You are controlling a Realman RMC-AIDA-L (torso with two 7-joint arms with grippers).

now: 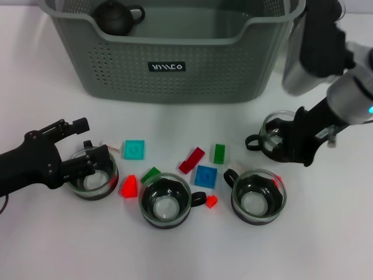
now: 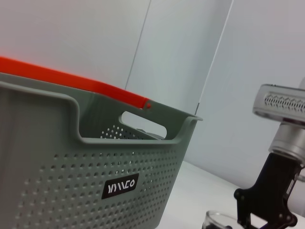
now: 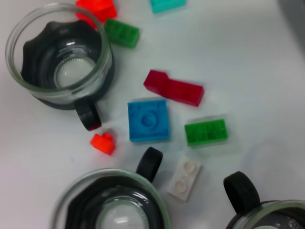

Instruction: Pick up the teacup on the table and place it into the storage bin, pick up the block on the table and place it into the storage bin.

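Teacups (image 1: 165, 201), both pincers (image 1: 87, 150) (image 1: 284, 143) lowered

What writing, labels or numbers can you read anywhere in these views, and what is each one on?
"VIVVCO", roughly: white stylised letters on the small black label on the front wall of the storage bin; the same label shows in the left wrist view. The exact letters are hard to make out.
Nothing readable on the teacups, the blocks or either arm.
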